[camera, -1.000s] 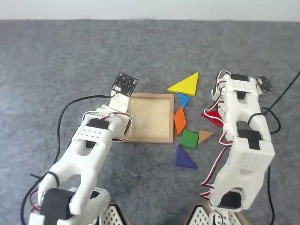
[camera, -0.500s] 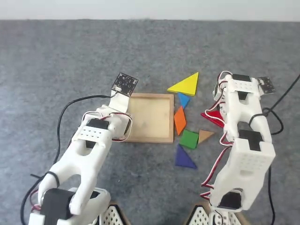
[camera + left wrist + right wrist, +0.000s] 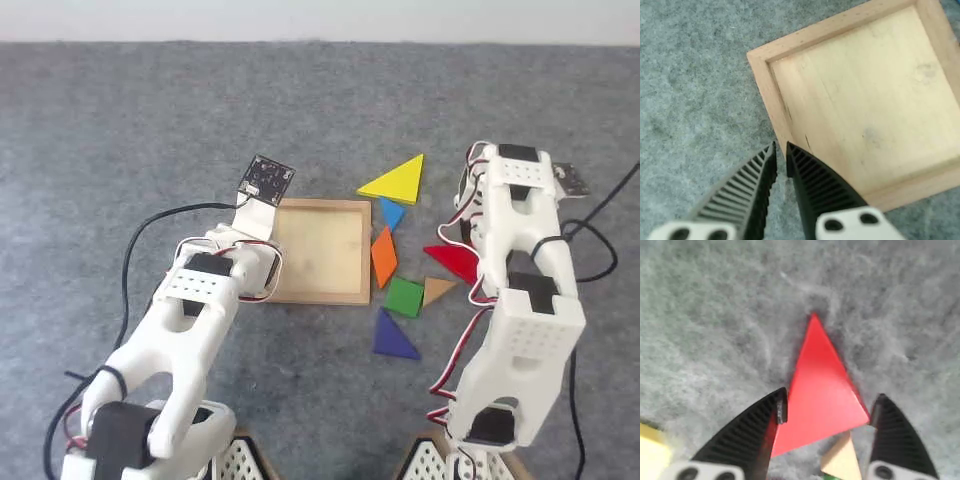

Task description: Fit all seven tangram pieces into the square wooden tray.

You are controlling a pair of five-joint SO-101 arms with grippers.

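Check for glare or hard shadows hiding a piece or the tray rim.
High view: soft, even light, no glare on the tray; the red triangle is partly covered by the right arm, not by shadow. Left wrist view: just a thin shade line inside the tray rim. Right wrist view: a faint dark fringe edges the red triangle between the open right tool.

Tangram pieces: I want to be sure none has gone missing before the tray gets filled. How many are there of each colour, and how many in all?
yellow triangle: 1
light blue triangle: 1
orange parallelogram: 1
green square: 1
tan triangle: 1
dark blue triangle: 1
red triangle: 1
Total: 7
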